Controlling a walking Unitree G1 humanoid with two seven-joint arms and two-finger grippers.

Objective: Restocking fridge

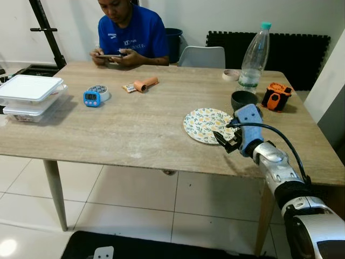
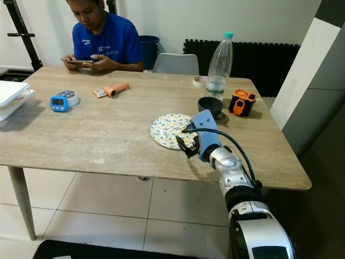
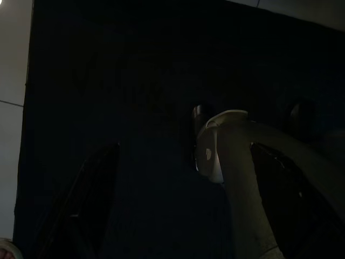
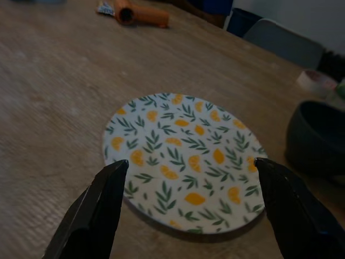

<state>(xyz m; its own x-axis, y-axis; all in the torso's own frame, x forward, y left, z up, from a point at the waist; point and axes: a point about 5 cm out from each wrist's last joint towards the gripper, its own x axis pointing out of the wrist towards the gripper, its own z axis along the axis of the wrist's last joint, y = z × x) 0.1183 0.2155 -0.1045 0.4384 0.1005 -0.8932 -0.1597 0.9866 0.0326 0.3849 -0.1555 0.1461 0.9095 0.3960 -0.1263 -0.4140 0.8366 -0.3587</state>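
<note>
Two spread fingers flanking plate edge

Table layout seen from its near edge

On the table, the plate lies right of centre; behind it the mug, then the bottle. Containers sit far left, a timer beside them. A person sits behind.
</note>
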